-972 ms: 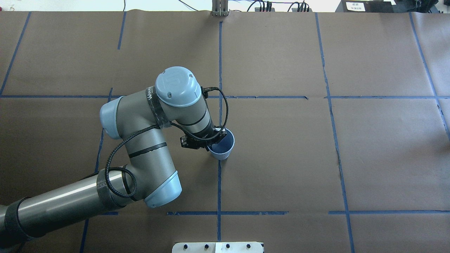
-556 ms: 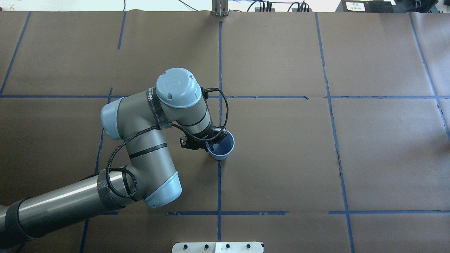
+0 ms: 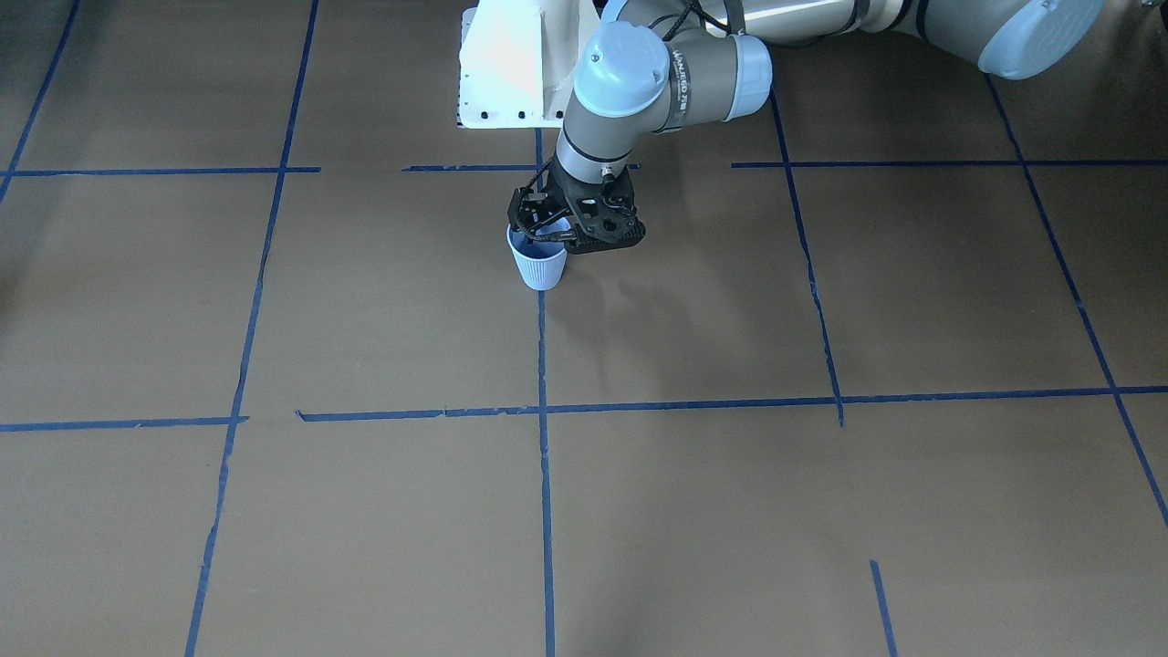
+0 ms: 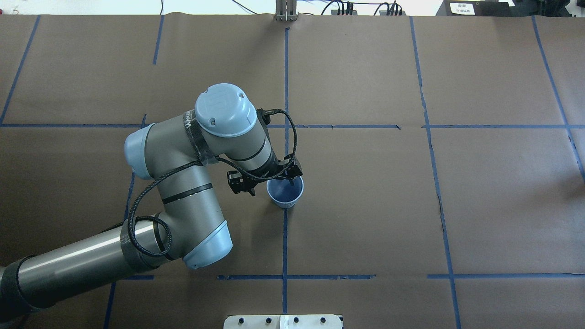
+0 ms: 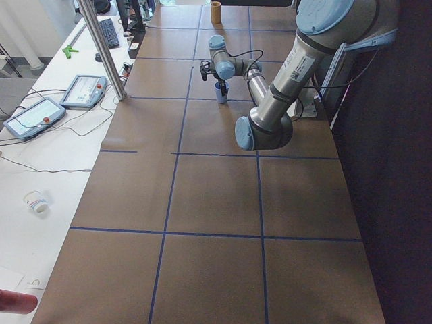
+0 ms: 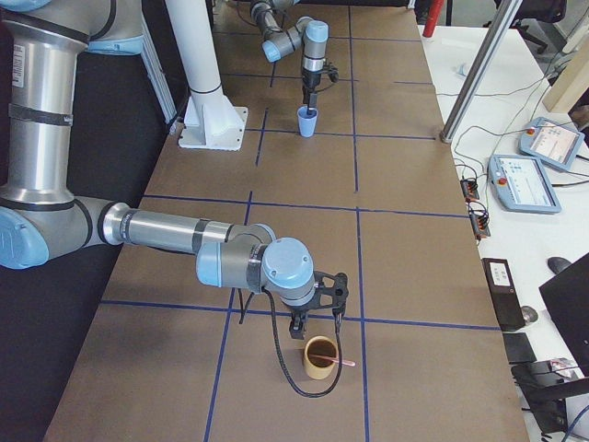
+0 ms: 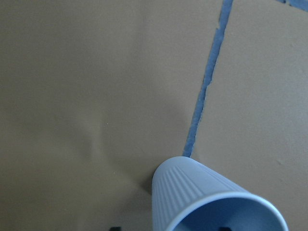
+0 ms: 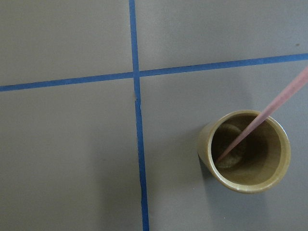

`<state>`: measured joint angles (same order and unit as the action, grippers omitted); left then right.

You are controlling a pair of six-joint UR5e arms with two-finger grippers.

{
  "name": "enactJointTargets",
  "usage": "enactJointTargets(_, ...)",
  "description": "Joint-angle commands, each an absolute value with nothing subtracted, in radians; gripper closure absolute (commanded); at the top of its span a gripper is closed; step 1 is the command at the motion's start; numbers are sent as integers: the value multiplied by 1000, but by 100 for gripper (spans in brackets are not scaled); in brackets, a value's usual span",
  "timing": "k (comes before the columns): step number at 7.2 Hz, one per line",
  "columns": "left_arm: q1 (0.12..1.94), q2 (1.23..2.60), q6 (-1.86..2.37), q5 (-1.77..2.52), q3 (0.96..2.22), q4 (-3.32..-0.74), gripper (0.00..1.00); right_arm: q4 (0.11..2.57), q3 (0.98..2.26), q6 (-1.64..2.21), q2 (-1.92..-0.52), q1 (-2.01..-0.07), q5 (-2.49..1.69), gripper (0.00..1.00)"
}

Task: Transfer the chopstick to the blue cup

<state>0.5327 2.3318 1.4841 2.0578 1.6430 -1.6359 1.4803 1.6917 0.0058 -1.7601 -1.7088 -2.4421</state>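
Note:
The blue cup (image 4: 285,195) stands upright on a tape line at mid table, and also shows in the front view (image 3: 540,266) and the left wrist view (image 7: 192,197). My left gripper (image 4: 270,186) hangs over its rim with the jaws spread. One finger is inside the cup and one is outside it. A pink chopstick (image 8: 260,121) leans in a tan cup (image 8: 243,185) at the table's right end. My right gripper (image 6: 315,327) hovers just above that tan cup (image 6: 317,371); it is open.
The white robot base plate (image 3: 511,73) sits at the table's near edge by the robot. An operators' table with teach pendants (image 6: 529,180) runs along the far side. Blue tape lines (image 4: 285,237) grid the brown table.
The left wrist has shifted slightly left. The blue cup, partly covered and leaning before, now stands with more of its mouth showing. The jaws look spread off its rim.

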Motion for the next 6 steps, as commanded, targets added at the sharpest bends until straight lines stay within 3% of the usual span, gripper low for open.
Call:
enactJointTargets(1,616,2312,1459,2129,1786,-1483,0,1480,1692,3,-1761,-1709,-2441,0)
enactJointTargets(4,751,2186,1347,2166,2038,-1322,0,1486,1690,-6,-1741,-1706,-2415,0)
enactJointTargets(6,863,2106,1275,2229,2113,-1278,0,1477,1667,9,-1750,-1709,-2447,0)
